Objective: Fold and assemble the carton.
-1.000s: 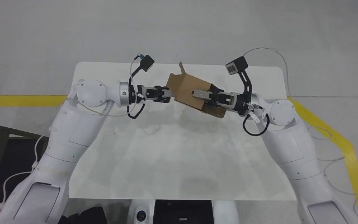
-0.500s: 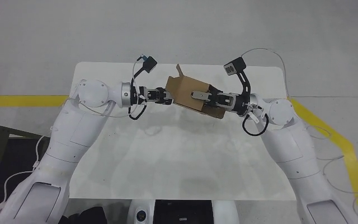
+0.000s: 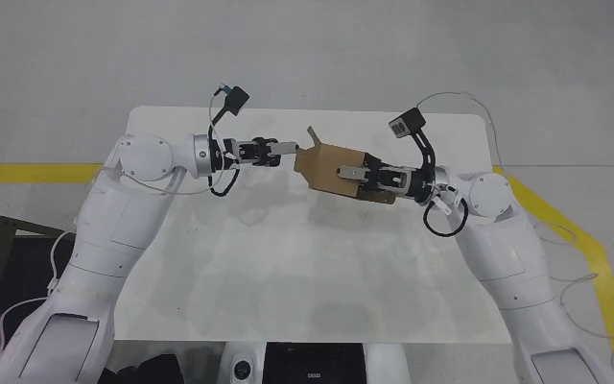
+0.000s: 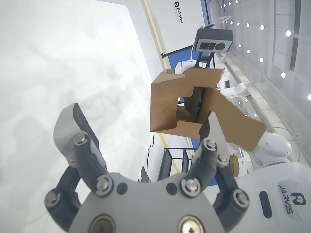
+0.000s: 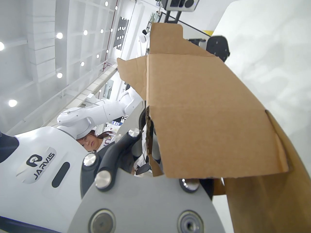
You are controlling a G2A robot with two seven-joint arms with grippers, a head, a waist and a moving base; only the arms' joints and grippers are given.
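Left gripper (image 3: 287,151) — drawn back off the carton (image 3: 331,168) since a second ago, jaws now spread wide, empty. Carton — levelled, aloft over the table (image 3: 288,288), right gripper (image 3: 357,175) clamped on one wall. Light, stiff board, flaps probably crease easily; best gripped at a panel edge.

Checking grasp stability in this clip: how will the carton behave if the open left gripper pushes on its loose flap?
The carton probably feels light: the right gripper holds it above the table by one wall. Its flaps likely bend easily, standing loose along creases. A push from the left gripper may skew the open shell rather than shift it.
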